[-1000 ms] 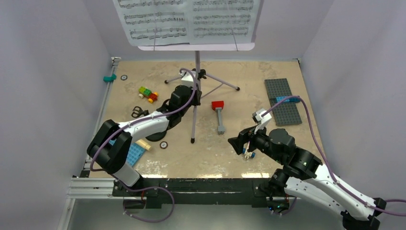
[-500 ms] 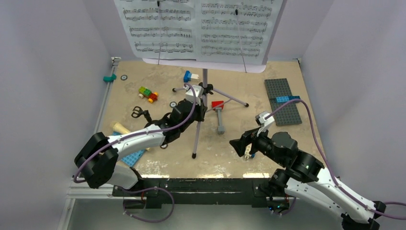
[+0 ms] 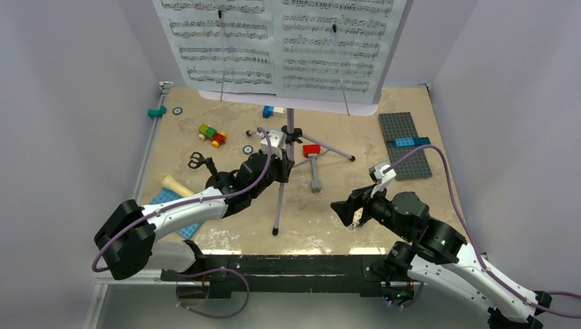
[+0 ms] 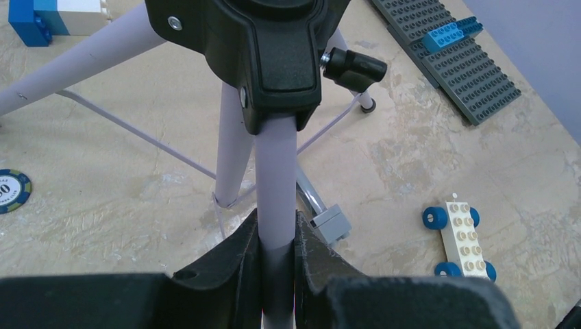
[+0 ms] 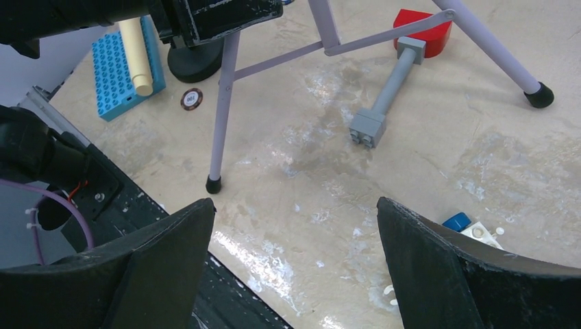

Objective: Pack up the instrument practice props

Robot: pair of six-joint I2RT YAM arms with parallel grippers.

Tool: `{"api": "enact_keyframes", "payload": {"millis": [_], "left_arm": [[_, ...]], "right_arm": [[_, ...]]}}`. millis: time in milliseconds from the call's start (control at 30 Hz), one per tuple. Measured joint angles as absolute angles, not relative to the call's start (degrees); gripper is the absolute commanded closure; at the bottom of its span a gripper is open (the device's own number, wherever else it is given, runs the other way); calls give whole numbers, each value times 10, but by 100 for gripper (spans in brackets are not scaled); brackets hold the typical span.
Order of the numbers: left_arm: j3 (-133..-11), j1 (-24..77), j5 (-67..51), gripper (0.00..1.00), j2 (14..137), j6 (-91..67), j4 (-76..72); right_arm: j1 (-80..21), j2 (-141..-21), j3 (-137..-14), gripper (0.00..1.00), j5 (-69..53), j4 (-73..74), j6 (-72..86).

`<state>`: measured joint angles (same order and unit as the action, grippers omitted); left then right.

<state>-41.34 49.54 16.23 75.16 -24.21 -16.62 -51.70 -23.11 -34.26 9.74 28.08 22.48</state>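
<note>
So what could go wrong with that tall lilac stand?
The left gripper pinches one thin tube of the lilac tripod music stand; the top-heavy stand could twist or slip. The white sheet-music pages might slide off if it tilts. Its legs could sweep the red-and-grey toy brick piece.

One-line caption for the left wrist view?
Left gripper shut on a leg of the lilac music stand, just below its black hub.

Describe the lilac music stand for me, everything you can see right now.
Lilac tripod music stand, metal-looking, upright on the table: spread legs with black feet, thin braces, a black hub with a knob, and a desk holding white sheet-music pages. The left hand is clamped on a tube just below the hub.
</note>
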Motion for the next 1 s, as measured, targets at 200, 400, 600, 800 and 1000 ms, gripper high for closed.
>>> {"api": "enact_keyframes", "payload": {"millis": [200,400,600,800,1000], "left_arm": [[-407,497,147,36,725,-252,-150],[-407,500,144,25,674,-266,-140],[-407,500,117,25,600,-280,-135],[-393,507,68,8,533,-284,-123],[-402,530,44,0,476,-275,-96]], "right_arm": [[-517,-212,-350,6,109,286,225],[-517,-209,-401,10,143,287,216],[-517,-208,-467,10,217,285,180],[-514,-198,-524,9,292,248,113],[-513,-244,-616,10,310,220,65]]}}
